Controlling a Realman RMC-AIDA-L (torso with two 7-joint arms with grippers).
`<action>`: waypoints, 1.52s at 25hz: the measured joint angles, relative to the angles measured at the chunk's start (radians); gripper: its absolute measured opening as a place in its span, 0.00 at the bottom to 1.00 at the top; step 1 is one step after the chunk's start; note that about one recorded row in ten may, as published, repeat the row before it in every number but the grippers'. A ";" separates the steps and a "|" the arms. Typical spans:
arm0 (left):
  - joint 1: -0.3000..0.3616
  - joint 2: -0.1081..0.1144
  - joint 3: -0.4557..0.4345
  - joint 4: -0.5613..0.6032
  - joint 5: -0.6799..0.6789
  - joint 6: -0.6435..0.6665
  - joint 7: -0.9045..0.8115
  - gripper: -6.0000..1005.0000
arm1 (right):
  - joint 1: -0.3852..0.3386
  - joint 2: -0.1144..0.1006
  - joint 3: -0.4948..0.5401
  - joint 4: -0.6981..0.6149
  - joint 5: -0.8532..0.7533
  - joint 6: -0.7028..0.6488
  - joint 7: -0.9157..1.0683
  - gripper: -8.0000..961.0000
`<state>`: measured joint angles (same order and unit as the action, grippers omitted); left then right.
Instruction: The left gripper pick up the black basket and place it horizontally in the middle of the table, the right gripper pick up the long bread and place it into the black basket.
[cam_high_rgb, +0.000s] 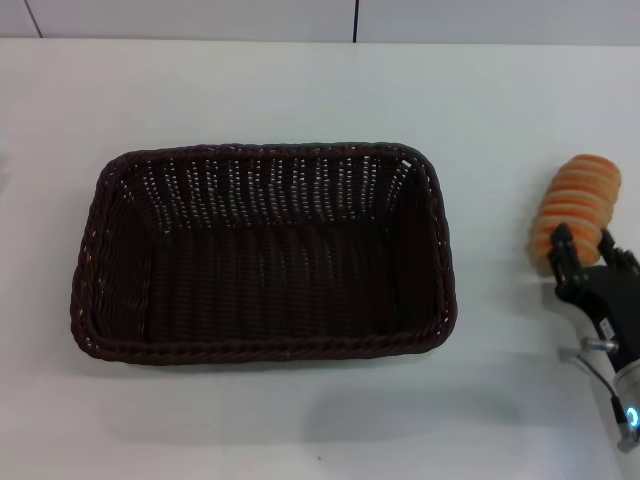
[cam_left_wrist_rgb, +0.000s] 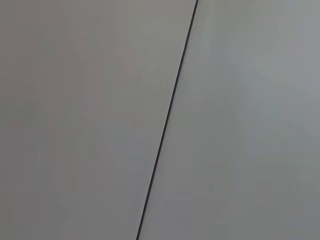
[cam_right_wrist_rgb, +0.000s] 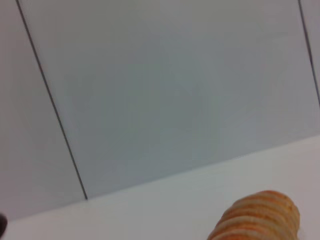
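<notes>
long bread (cam_high_rgb: 576, 207) | near end between right gripper (cam_high_rgb: 585, 250) fingers | on table (cam_high_rgb: 300, 90)

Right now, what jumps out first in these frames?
The black basket dominates, lying lengthwise across the middle of the white table, nothing inside. At the table's right edge, the right gripper has its fingers either side of the long bread's near end. The left gripper is out of view.
</notes>
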<state>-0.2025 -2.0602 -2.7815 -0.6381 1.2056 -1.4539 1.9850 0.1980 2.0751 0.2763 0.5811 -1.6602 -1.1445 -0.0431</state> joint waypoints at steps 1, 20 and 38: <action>0.000 0.000 0.000 0.000 0.000 0.000 0.000 0.81 | -0.002 0.000 -0.001 0.002 0.000 -0.025 0.000 0.55; -0.001 0.000 0.001 -0.001 0.000 -0.004 -0.012 0.81 | 0.152 -0.008 -0.172 -0.017 -0.495 -0.357 0.181 0.39; -0.008 0.000 0.000 0.001 -0.012 0.003 -0.014 0.81 | 0.170 -0.005 -0.094 -0.149 -0.566 -0.355 0.373 0.68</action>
<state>-0.2106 -2.0598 -2.7811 -0.6370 1.1932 -1.4509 1.9709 0.3682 2.0701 0.1824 0.4325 -2.2265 -1.4996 0.3294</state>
